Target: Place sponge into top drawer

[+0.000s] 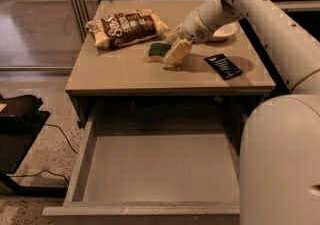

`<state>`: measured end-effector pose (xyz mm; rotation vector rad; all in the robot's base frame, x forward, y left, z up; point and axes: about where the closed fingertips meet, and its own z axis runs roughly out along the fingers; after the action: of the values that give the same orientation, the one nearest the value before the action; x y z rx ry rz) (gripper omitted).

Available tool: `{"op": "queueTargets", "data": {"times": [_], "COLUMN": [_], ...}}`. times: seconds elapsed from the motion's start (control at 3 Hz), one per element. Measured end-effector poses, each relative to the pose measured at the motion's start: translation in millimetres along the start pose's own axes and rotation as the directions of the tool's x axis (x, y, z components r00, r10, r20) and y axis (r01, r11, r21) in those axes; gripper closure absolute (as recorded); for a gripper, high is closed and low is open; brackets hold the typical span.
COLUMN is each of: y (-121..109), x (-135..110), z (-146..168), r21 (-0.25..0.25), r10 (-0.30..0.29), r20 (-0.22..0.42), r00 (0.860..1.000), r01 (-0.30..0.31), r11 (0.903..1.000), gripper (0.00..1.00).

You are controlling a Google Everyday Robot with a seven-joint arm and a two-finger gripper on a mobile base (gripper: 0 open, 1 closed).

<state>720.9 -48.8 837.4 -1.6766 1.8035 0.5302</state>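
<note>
The sponge [158, 51], dark green on top with a pale yellow base, lies on the tabletop [125, 71] near the middle. My gripper [172, 44] is just to its right, low over the table, with its fingers spread. One pale finger [177, 52] touches or nearly touches the sponge's right edge. The gripper holds nothing. The top drawer [155, 166] is pulled fully out below the table's front edge, and nothing lies in it.
A brown snack bag [127, 27] lies at the back left of the table. A flat dark blue packet [223, 65] lies at the right. A white bowl [224, 31] sits behind my arm. My robot's white body [280, 159] stands at the drawer's right.
</note>
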Motion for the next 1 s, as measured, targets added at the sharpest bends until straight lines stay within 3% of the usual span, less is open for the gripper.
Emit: {"op": "queueTargets", "data": {"times": [0.67,1.0], "y": [0.0,0.0], "x": [0.0,0.0], "z": [0.1,0.1], "r21": [0.0,0.0], "r10": [0.0,0.0], "r20": [0.0,0.0], "r00": [1.0,1.0], "r01": [0.0,0.0], "r11": [1.0,1.0], "gripper": [0.88,1.0]}}
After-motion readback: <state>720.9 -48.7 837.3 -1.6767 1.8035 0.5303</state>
